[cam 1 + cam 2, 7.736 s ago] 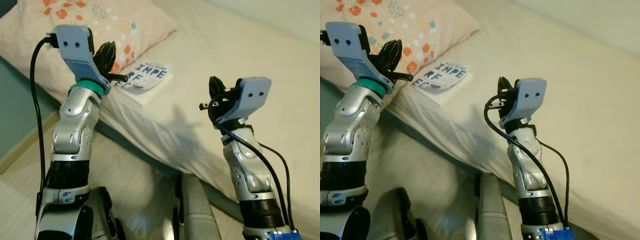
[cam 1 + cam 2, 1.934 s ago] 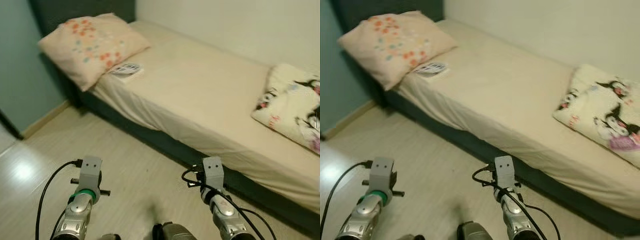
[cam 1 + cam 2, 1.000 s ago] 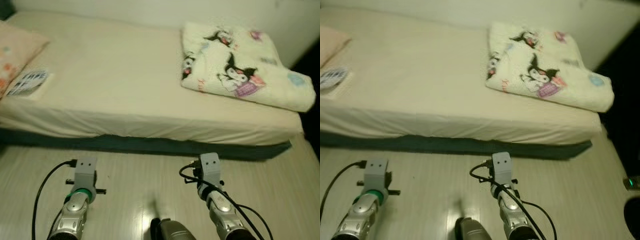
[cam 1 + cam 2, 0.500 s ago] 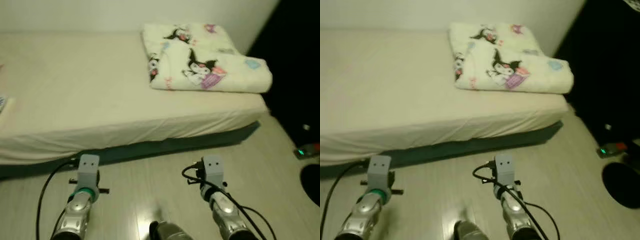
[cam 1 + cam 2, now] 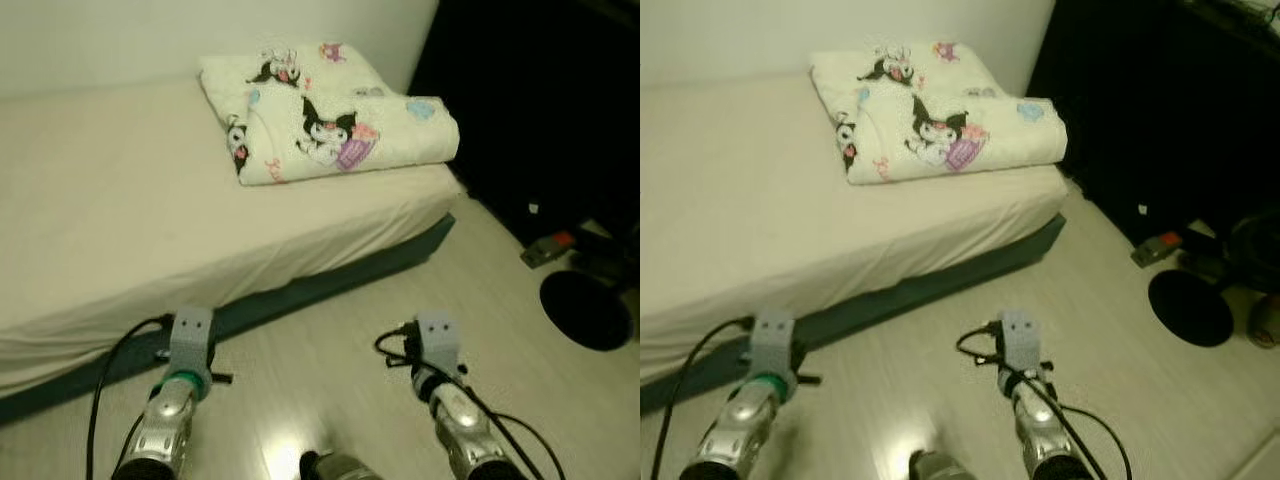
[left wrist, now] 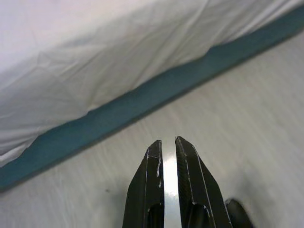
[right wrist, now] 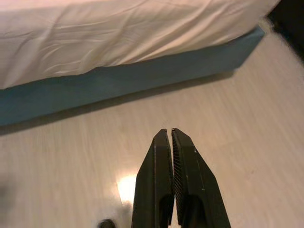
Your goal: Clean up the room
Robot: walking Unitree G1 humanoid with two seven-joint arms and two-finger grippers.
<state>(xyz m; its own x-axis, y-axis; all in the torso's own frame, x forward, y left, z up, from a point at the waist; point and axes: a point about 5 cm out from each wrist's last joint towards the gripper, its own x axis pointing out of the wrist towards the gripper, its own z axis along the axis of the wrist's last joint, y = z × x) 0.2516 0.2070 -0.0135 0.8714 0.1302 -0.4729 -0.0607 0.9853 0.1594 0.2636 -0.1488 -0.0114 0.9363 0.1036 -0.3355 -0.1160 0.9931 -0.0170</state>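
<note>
Left eye view: folded cartoon-print blanket sits upper centre on the bed; dark clutter on the floor at right, including a round black base.

Left wrist view: left claw nearly together, empty, over the floor.

Right wrist view: right claw pressed together, empty.

Best approach, I'd say: scan steadily, pick one item, approach squarely.

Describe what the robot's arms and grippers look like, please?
Two silver jointed arms, each topped by a pale blue-grey box. The left arm has a green ring and a looping black cable; the right arm carries tangled black cables. Each gripper, left and right, has two long black fingers.
</note>
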